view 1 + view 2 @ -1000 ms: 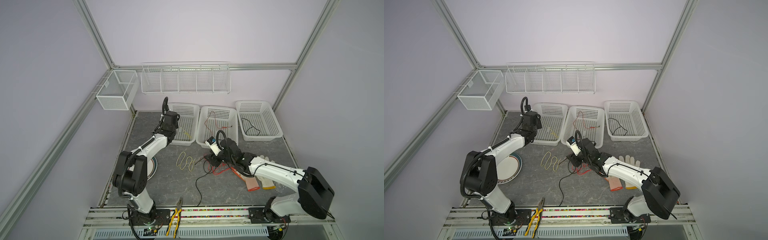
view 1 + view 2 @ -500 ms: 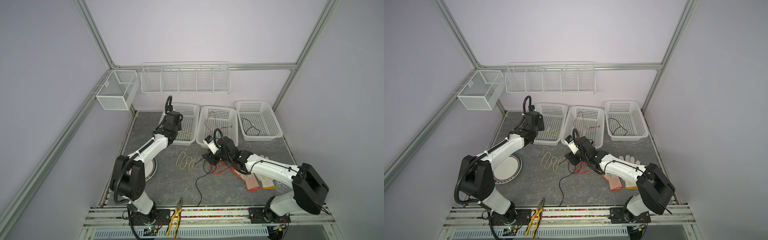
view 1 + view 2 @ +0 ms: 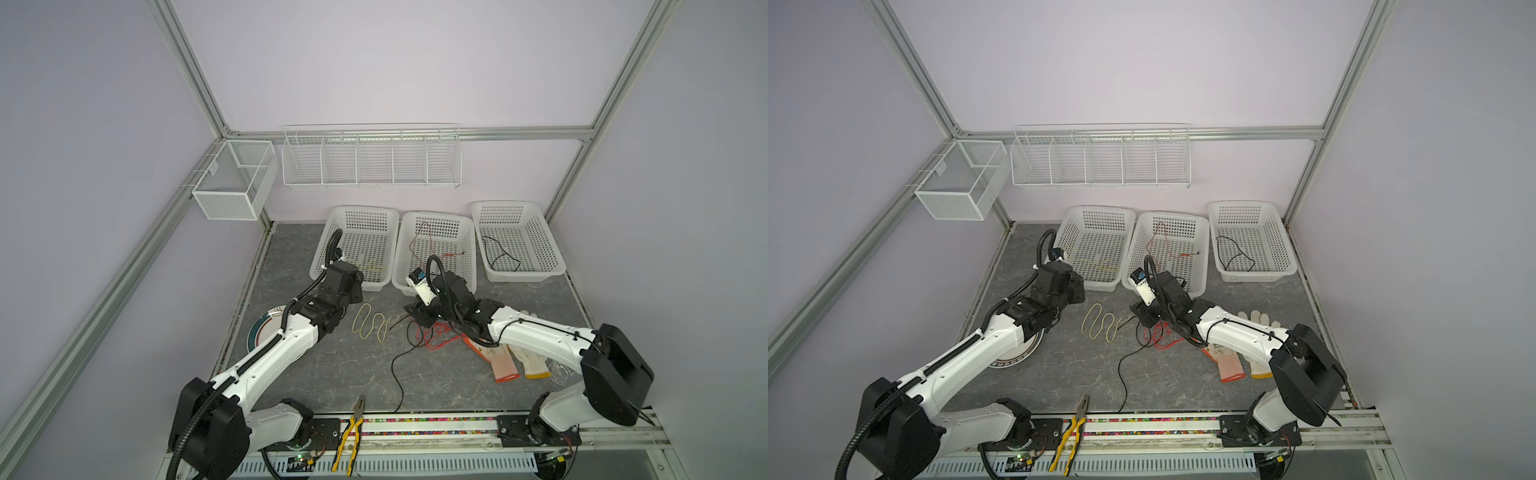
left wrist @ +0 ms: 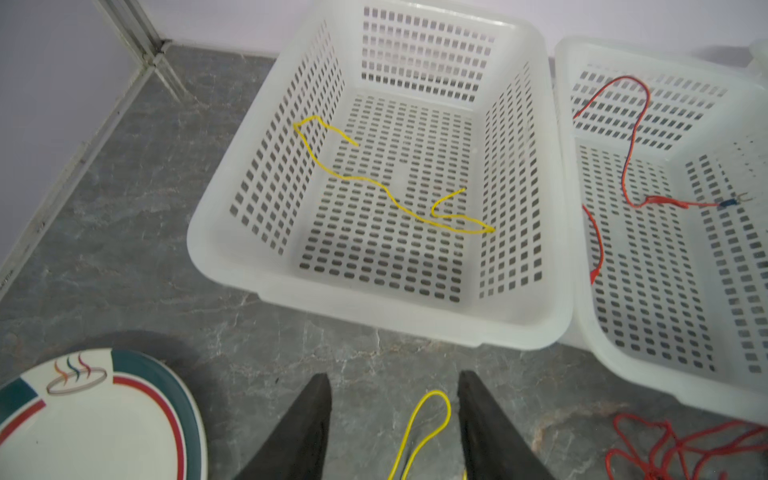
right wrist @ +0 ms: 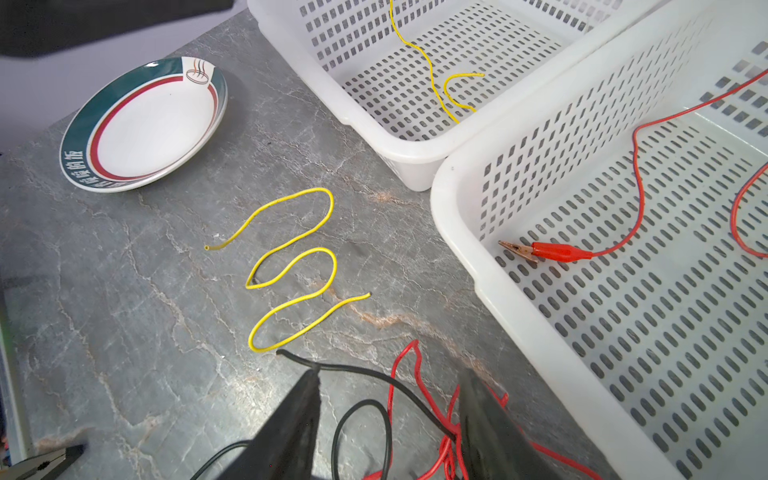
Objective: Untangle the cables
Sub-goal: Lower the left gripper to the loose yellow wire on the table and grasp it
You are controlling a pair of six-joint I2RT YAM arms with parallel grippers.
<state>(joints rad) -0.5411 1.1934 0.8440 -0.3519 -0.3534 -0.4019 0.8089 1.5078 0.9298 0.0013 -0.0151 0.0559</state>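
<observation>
The red cable and black cable lie tangled on the table, below the open jaws of the right gripper. They are light, limp and thin, so I would pinch one free end. The left gripper stands open above the loose yellow wire.

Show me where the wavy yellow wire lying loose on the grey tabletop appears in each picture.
In a top view: wavy yellow wire just below centre.
In a top view: same spot.
Left wrist: one loop at the picture's lower edge, between the jaws of the left gripper.
Right wrist: whole, at centre.
Landmark: white perforated plastic basket holding another yellow wire.
</observation>
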